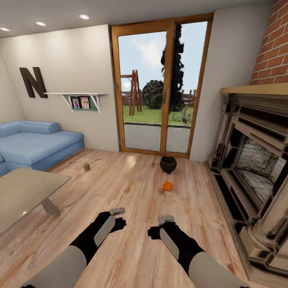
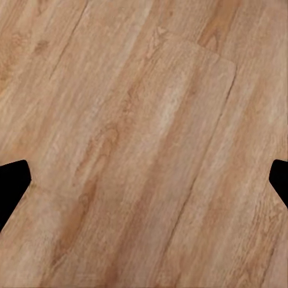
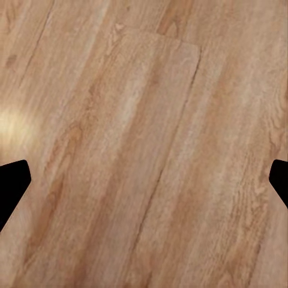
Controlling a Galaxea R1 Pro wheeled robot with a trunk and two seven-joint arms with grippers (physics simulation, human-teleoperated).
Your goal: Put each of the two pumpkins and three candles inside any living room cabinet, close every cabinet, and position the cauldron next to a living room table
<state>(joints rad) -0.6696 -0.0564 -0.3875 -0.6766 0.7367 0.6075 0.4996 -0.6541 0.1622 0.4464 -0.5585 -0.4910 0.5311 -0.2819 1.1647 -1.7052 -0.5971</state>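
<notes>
A black round-bellied cauldron (image 1: 168,164) stands on the wooden floor in front of the glass door. One orange pumpkin (image 1: 167,186) lies just nearer to me than it. Further left on the floor sits a small stubby cylinder (image 1: 86,167) that looks like a candle. The grey-topped table (image 1: 24,192) fills the left foreground. My left gripper (image 1: 119,218) and right gripper (image 1: 158,226) hover low over bare floor, well short of the pumpkin. Both are open, with nothing between the left gripper's (image 2: 144,180) or the right gripper's (image 3: 144,180) widely spread fingers. The cabinet is out of view.
A blue sofa (image 1: 36,144) sits against the left wall behind the table. A large fireplace (image 1: 256,172) with a brick chimney lines the right side. The wood-framed glass door (image 1: 160,88) closes the far wall. A wall shelf (image 1: 80,98) hangs left of it.
</notes>
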